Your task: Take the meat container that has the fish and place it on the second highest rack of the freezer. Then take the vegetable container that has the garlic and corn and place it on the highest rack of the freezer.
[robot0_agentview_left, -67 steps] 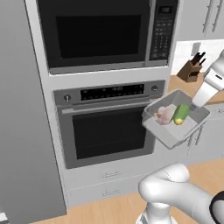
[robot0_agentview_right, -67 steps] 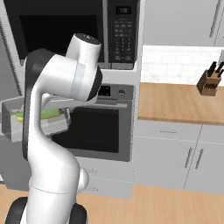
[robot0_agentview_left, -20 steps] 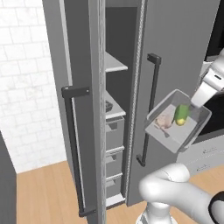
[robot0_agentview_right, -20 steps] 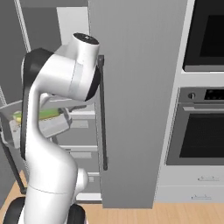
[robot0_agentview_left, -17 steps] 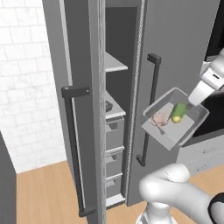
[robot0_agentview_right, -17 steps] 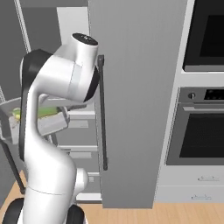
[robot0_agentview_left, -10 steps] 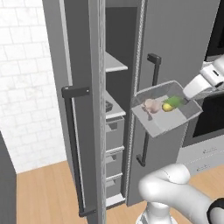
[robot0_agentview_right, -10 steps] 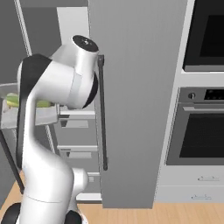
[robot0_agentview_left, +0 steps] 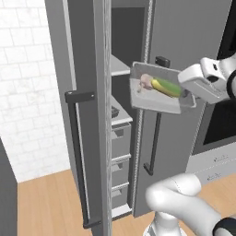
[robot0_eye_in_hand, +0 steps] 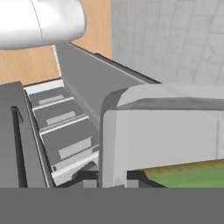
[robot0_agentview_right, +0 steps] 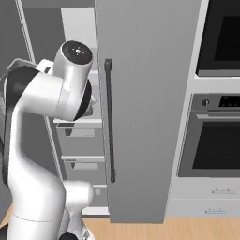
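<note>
My gripper (robot0_agentview_left: 185, 93) is shut on the right end of the vegetable container (robot0_agentview_left: 156, 96), a light-grey tray held level in the air. The garlic (robot0_agentview_left: 146, 82) and the green corn (robot0_agentview_left: 167, 86) lie inside it. The tray hangs in front of the open freezer (robot0_agentview_left: 123, 55), beside the edge of its right door, about level with the highest rack (robot0_agentview_left: 119, 71). On the lower shelf (robot0_agentview_left: 123, 118) a dark tray edge (robot0_agentview_left: 115, 111) shows; the fish is hidden. In the hand view the tray wall (robot0_eye_in_hand: 162, 135) and the corn (robot0_eye_in_hand: 192, 177) are close up.
The open left door with its black bar handle (robot0_agentview_left: 77, 152) stands at the left. The right door's handle (robot0_agentview_right: 108, 122) faces out. Grey drawers (robot0_agentview_left: 120, 140) sit below the shelves. A black oven (robot0_agentview_right: 218, 140) is to the right, with wood floor (robot0_agentview_left: 46, 203) below.
The tray has risen and moved left toward the freezer opening over the last second. Before that the base drove from the oven to the freezer, so the whole scene shifted.
</note>
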### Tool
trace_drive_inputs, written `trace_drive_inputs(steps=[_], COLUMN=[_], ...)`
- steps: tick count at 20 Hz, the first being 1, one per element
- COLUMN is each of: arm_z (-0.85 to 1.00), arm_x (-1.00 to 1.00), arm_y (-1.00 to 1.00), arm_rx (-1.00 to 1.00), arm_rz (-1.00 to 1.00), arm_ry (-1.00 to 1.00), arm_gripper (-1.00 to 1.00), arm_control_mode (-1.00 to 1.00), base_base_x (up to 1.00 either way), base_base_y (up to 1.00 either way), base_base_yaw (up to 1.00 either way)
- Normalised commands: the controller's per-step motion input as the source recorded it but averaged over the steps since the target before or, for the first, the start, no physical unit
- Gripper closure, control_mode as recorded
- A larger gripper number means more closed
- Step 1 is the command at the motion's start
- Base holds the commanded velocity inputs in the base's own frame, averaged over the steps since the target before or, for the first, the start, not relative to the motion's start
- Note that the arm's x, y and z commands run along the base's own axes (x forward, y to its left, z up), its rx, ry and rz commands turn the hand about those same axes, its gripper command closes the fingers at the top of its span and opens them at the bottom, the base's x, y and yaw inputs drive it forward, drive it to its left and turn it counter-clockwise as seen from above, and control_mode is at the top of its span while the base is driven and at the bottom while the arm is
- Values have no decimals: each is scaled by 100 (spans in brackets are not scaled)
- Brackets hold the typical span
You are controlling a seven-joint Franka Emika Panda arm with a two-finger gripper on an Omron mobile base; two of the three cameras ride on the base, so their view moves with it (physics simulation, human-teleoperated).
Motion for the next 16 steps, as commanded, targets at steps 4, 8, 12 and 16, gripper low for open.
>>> trace_drive_inputs(steps=[4,8,12,16], arm_z=[-7,1,4,13], arm_x=[93,100,100,91], arm_y=[31,25,37,39], arm_rx=[17,10,9,13], arm_rz=[-53,-23,-7,0], arm_ry=[1,9,9,4], arm_gripper=[100,100,100,100], arm_control_mode=[-100,-100,-100,-100], base_base_x=[0,0,0,0], base_base_y=[0,0,0,0], base_base_yaw=[0,0,0,0])
